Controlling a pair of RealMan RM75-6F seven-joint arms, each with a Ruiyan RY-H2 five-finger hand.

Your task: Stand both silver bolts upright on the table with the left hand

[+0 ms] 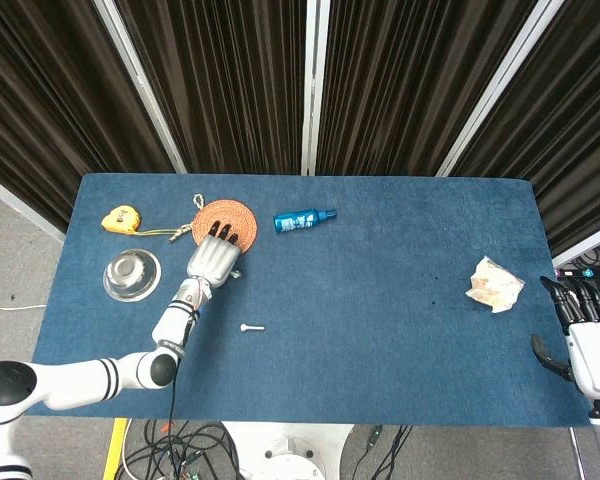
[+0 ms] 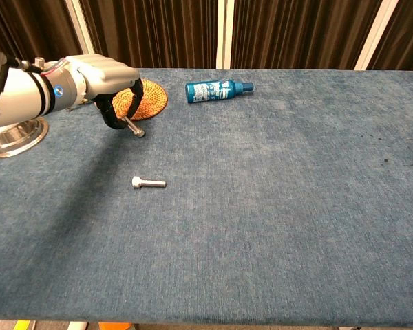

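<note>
On the blue table (image 2: 275, 206), the left hand (image 2: 107, 75) pinches one tilted bolt (image 2: 133, 127) (another bolt (image 2: 148, 183) lies flat nearby), the right hand (image 1: 588, 345) empty, fingers spread.

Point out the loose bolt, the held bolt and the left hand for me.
Loose bolt (image 2: 149, 183), chest view, mid-shaft, lying flat on the cloth.
Held bolt (image 2: 133, 128), chest view, on the shaft below the fingers.
Left hand (image 2: 103, 74), chest view, back of the hand.

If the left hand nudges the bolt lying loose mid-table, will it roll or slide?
The loose bolt lies on its side, a round shank with a wider head, so it would likely roll in an arc. The fabric tabletop probably limits sliding. It looks like rigid metal, likely heavy for its size.
</note>
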